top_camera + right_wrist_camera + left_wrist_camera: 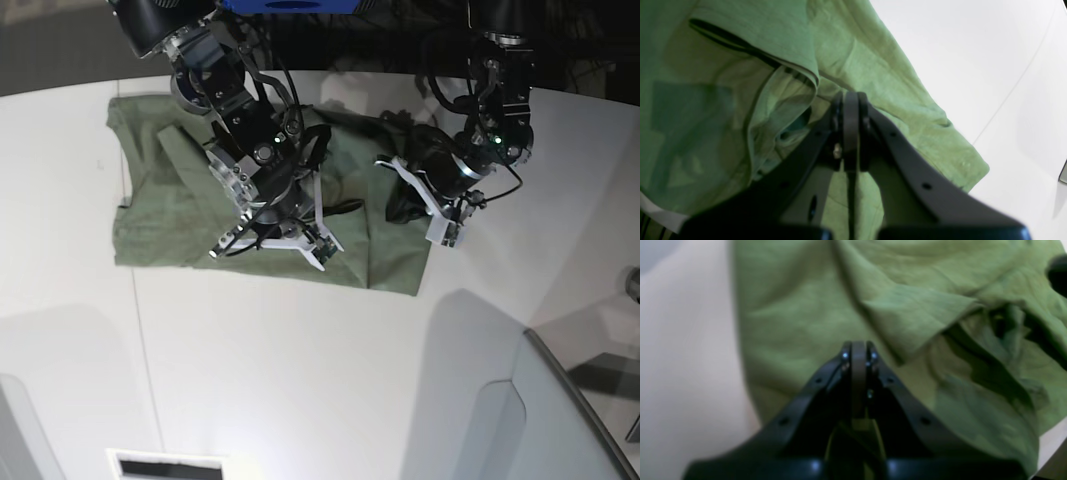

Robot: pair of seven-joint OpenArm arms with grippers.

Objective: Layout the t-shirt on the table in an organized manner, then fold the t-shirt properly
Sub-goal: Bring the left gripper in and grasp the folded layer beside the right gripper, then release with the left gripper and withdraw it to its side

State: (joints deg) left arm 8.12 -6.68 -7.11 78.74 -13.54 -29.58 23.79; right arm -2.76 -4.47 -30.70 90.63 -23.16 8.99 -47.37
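Note:
The olive-green t-shirt (180,200) lies wrinkled across the far side of the white table (300,380). My right gripper (315,250) is low over the shirt's near middle. In the right wrist view it (850,100) is shut, its tips pressed into a fold of the t-shirt (706,100) beside a hem. My left gripper (440,230) stands at the shirt's right end beside a dark bunched part. In the left wrist view it (858,348) is shut above the t-shirt (800,306), with no cloth seen between its tips. A folded sleeve (917,316) lies ahead of it.
A thin dark seam (140,350) runs across the tabletop. A grey translucent panel (560,400) stands at the near right corner. A white slotted piece (165,465) sits at the near edge. Bare table (680,373) shows left of the shirt in the left wrist view.

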